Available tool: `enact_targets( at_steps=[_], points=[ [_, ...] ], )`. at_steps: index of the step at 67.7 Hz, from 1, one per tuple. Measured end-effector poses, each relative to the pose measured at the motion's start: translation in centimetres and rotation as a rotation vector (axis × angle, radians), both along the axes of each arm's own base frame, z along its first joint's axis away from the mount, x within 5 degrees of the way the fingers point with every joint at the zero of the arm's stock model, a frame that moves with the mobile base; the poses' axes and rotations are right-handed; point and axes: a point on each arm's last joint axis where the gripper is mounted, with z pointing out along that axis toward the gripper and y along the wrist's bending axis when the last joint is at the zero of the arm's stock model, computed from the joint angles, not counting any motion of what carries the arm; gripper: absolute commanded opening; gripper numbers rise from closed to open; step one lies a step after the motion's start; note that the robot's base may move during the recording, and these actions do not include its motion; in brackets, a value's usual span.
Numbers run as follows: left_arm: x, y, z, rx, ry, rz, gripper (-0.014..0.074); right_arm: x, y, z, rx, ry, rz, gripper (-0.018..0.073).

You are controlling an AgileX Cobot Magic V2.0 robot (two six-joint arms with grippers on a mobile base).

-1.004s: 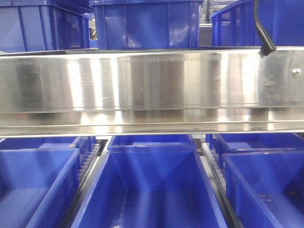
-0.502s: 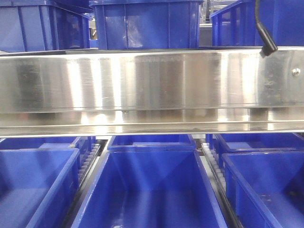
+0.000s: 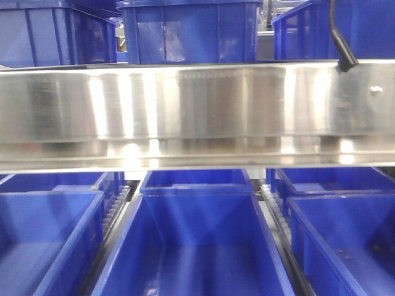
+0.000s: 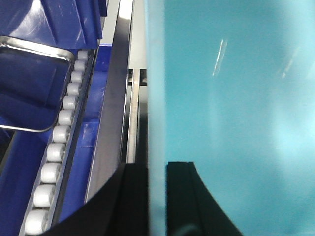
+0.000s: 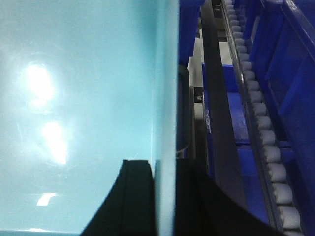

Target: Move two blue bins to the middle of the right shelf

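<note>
A pale blue bin (image 4: 231, 88) fills the right half of the left wrist view. My left gripper (image 4: 157, 169) is shut on its left wall, one black finger (image 4: 133, 196) outside and the other inside. In the right wrist view a pale blue bin (image 5: 83, 83) fills the left side. There my right gripper (image 5: 165, 167) is shut on the right wall, with one finger (image 5: 138, 196) inside. I cannot tell whether this is one bin or two nested. Neither the pale bin nor the grippers show in the front view.
A wide steel shelf beam (image 3: 197, 111) crosses the front view close ahead. Dark blue bins stand above it (image 3: 185, 31) and below it (image 3: 197, 246). Roller tracks (image 4: 59, 137) (image 5: 266, 137) and dark blue bins flank the held bin. A black cable (image 3: 342, 43) hangs top right.
The shelf beam and the dark bins have shifted slightly up and to the left in the front view. Nothing else has visibly changed.
</note>
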Motion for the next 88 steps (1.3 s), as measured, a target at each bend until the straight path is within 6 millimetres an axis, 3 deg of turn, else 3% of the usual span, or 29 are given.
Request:
enact_targets(
  at_steps=[88],
  points=[
    [0.08, 0.00, 0.12, 0.001, -0.016, -0.001, -0.0111, 0.01, 0.01, 0.01, 0.000, -0.002, 0.002, -0.0166]
  ],
)
